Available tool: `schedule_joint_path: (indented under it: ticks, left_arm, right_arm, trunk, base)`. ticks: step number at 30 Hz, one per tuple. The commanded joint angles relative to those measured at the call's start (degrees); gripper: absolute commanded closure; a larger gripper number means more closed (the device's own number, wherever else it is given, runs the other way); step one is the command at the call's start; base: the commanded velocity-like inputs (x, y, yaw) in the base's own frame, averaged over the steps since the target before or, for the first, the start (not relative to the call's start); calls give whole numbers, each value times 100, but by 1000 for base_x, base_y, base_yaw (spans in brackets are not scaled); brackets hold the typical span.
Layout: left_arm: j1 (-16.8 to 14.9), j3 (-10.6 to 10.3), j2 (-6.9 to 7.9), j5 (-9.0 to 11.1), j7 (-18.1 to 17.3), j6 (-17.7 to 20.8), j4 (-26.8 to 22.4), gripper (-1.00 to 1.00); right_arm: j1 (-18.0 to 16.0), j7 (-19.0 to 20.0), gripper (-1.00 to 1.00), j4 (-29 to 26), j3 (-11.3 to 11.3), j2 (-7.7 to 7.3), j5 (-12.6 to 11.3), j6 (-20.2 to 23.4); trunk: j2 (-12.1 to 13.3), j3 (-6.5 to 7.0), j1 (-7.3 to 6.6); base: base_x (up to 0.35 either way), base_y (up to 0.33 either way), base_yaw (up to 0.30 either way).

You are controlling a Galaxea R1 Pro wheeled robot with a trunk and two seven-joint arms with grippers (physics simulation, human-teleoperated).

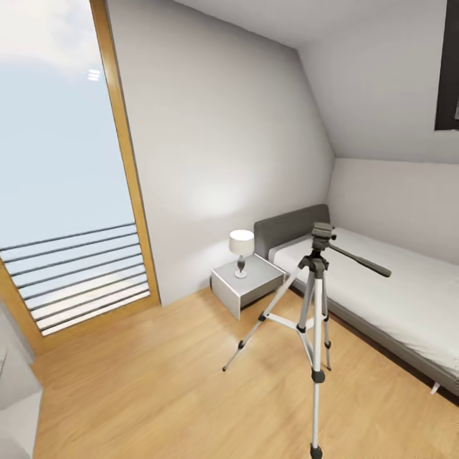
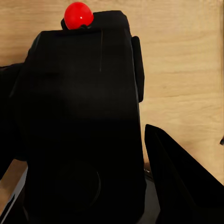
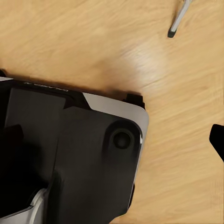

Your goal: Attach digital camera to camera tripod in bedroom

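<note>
The digital camera (image 2: 84,116), a chunky black body with a red dot (image 2: 78,15) on top, sits between the dark fingers (image 2: 182,182) of my left gripper (image 2: 93,154), which is shut on it above the wood floor. The camera tripod (image 1: 315,287) stands on the floor in the head view, right of centre, beside the bed. It has silver legs and a black head (image 1: 322,233) with a long handle (image 1: 360,260) pointing right. One tripod foot (image 3: 177,21) appears in the right wrist view. My right gripper holds nothing; one fingertip (image 3: 217,140) is at the picture's edge.
The bedroom has a grey-framed white bed (image 1: 408,287) along the right wall and a white nightstand (image 1: 245,287) with a lamp (image 1: 241,248) at its head. A tall wood-framed window (image 1: 64,191) is on the left. My own dark base (image 3: 70,154) rests on the floor.
</note>
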Motion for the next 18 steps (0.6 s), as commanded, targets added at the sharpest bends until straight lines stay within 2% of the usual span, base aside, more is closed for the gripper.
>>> schedule_joint_path:
  ticks: [1, 11, 18]
  left_arm:
    - [-1, -49, 2, 40, -3, -7, -3, 100]
    - [-1, -49, 2, 40, -2, -7, -3, 100]
    - [-1, -53, 2, 40, -2, -11, -3, 100]
  right_arm:
    - [-8, 11, -100, 9, -49, -2, 51, 11]
    - [-8, 5, -100, 7, -49, -3, 51, 11]
    - [-8, 1, -100, 7, -49, -3, 51, 11]
  trunk:
    - [-8, -7, 5]
    - [-8, -7, 5]
    - [-8, -7, 5]
  base:
    - [244, 255, -286]
    - [241, 257, -286]
    - [84, 88, -286]
